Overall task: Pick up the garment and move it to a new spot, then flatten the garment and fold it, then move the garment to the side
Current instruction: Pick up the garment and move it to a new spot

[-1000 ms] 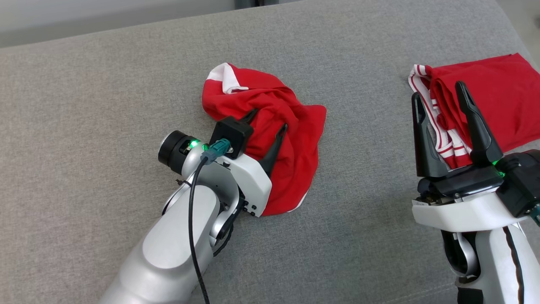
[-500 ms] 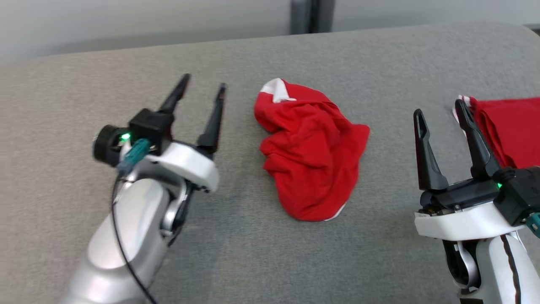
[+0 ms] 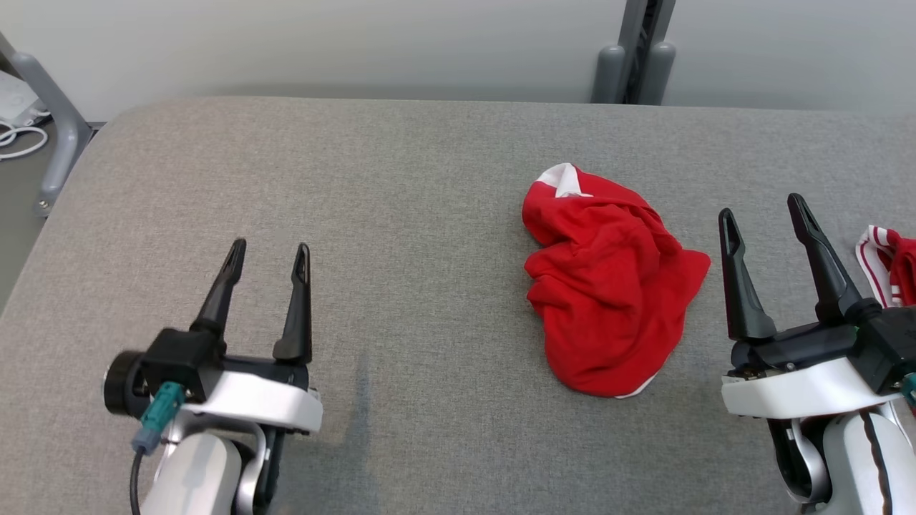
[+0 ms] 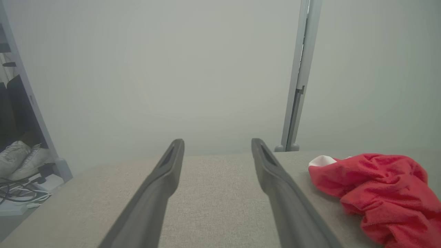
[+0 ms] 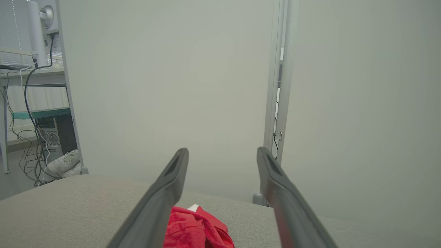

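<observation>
The garment (image 3: 608, 286) is a red cloth with a white patch at its far end, lying crumpled on the grey padded surface (image 3: 401, 214), right of centre. My left gripper (image 3: 270, 250) stands open at the lower left, well apart from it and holding nothing. My right gripper (image 3: 762, 207) is open too, just right of the garment's edge, also holding nothing. In the left wrist view the garment (image 4: 379, 186) lies to the right of the open fingers (image 4: 165, 179). In the right wrist view the garment (image 5: 196, 230) shows low between the spread fingers (image 5: 282, 206).
A second red cloth with a white-striped band (image 3: 887, 257) lies at the right edge, behind my right gripper. A grey post (image 3: 633, 64) stands behind the surface against a pale wall. The surface's rounded left edge has a metal leg (image 3: 50, 129) beside it. White shoes (image 4: 20, 158) and cables lie on the floor.
My left gripper has risen from the garment, already open, and drawn back to the left. The head camera has turned left, so the garment and the striped cloth sit further right.
</observation>
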Motion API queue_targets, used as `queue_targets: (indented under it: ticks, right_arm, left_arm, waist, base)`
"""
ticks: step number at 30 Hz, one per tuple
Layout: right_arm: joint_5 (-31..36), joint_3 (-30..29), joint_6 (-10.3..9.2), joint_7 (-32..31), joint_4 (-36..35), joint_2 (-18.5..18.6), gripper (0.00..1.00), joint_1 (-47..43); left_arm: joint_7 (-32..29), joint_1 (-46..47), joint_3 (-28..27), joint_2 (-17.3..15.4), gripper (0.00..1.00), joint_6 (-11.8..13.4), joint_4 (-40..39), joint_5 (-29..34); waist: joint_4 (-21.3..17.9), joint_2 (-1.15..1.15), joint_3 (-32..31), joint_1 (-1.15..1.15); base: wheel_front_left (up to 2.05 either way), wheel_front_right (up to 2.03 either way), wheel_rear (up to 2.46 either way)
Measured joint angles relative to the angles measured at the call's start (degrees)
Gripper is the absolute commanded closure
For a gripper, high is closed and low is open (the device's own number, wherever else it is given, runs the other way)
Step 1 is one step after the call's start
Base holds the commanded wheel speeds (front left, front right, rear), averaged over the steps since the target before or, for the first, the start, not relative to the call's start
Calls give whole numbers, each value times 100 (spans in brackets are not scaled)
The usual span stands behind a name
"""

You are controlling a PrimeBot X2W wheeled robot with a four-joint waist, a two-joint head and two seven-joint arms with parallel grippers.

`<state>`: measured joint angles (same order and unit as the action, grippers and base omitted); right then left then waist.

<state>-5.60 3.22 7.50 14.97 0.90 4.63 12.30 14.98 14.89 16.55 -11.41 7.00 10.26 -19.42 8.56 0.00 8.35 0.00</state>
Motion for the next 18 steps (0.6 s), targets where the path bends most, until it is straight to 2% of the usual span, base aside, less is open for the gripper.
queue_targets:
  ticks: [8, 18]
  right_arm:
    - [-43, -66, 0, 0, 98, 35, 0, -86]
    - [-68, 171, 1, -8, 372, 98, 0, -257]
  left_arm:
    - [0, -475, -366, 489, 0, -338, -163, 449]
    - [0, -831, -589, 760, 0, -732, -46, 872]
  waist:
    - [127, 0, -85, 0]
    - [151, 0, -356, 0]
  base:
    - [0, 0, 0]
    - [0, 0, 0]
